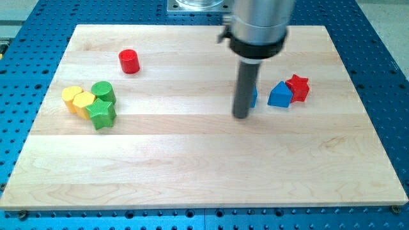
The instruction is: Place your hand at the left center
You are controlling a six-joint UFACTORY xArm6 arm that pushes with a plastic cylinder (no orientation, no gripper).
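My tip (pixel 241 115) rests on the wooden board (pixel 192 166) right of the middle. A blue block (pixel 254 97), mostly hidden behind the rod, sits just to the tip's upper right. A blue triangular block (pixel 279 94) and a red star block (pixel 298 87) touch each other further to the view's right. At the view's left a yellow heart-like block (pixel 78 100), a green cylinder (pixel 102 91) and a green star block (pixel 101 112) cluster together. A red cylinder (pixel 129 61) stands alone at the upper left.
The board lies on a blue perforated table (pixel 383 76). The arm's grey body (pixel 259 25) hangs over the board's top middle.
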